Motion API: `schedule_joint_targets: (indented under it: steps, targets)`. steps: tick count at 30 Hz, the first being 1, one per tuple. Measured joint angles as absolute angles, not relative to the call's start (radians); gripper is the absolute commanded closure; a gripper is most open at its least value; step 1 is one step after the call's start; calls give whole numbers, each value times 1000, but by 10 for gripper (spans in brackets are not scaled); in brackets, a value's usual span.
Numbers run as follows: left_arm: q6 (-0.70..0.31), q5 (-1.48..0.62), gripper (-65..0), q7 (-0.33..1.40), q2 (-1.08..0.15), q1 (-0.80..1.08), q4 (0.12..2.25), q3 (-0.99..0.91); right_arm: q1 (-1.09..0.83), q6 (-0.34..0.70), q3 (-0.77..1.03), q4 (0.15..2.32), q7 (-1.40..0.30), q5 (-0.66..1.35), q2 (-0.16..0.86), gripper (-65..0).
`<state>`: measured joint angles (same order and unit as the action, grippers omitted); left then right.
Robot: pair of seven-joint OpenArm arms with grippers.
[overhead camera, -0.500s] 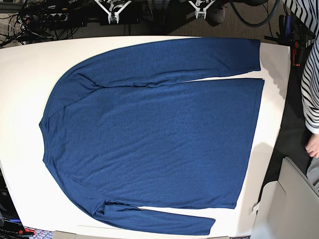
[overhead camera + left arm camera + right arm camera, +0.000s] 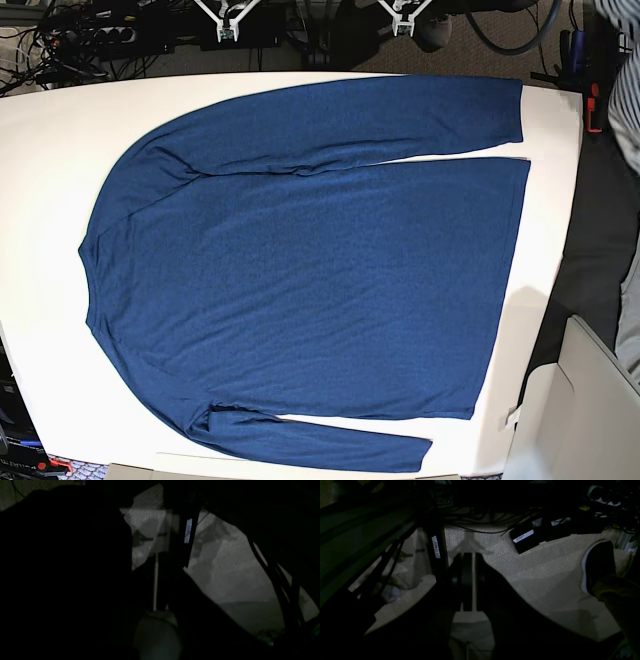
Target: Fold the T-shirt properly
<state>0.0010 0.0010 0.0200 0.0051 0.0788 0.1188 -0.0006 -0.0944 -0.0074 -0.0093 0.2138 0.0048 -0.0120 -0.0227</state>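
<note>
Flat on the white table [image 2: 40,200], the navy knit T-shirt [image 2: 300,280] lies well apart from the left gripper [image 2: 404,22] and right gripper [image 2: 226,28], both pressed together beyond the far edge.

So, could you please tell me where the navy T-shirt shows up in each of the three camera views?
Base: the T-shirt lies flat, filling most of the white table, sleeves along the top and bottom edges.
Left wrist: not in it; only dark structure and grey floor.
Right wrist: not in it; floor, cables and a shoe.
Shared landmark: the dark post with a white label, in both wrist views.
</note>
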Motion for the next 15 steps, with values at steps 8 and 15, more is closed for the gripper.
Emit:
schedule_joint_targets:
  steps: [8,15]
  targets:
    - [1,1,0,21,5,91,128,0,-94,-5,-10,214,5,-12,-11,-2]
    - [1,1,0,17,-8,112,132,0,-120,-4,-10,216,10,-15,-6,-2]
